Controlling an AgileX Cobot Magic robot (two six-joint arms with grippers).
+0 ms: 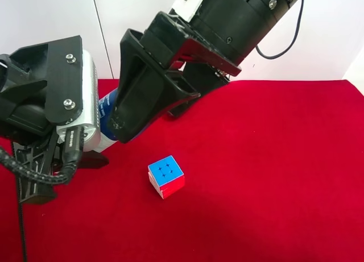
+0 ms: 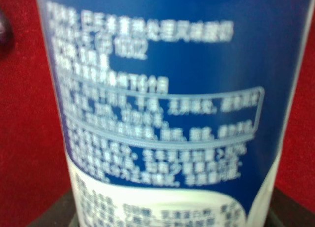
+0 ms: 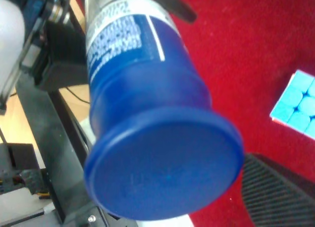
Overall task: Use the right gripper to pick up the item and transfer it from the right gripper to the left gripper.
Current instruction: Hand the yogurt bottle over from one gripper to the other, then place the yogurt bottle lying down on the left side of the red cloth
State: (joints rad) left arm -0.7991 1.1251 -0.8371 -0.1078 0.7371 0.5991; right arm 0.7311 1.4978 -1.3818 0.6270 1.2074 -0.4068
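Item (image 1: pixel 107 111): aloft, 9 o'clock from high view's centre; cube (image 1: pixel 166 177) at its 5 o'clock; left gripper (image 2: pixel 170 214) clenched on item body; right gripper (image 1: pixel 151 111) jaws spread, visible pad clear of cap; pick-up and handover judged done; right gripper's retreat left.

exterior high: above, looking down on red cloth (image 1: pixel 273 159) | right wrist: very near bottle (image 3: pixel 142 89), facing its cap (image 3: pixel 162 168) | left wrist: label (image 2: pixel 162 89) fills frame | shared: bottle, cube (image 1: pixel 166 177)

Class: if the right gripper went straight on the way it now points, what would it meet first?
The bottle, cap first; it sits just ahead of the right gripper, though depth is unclear.
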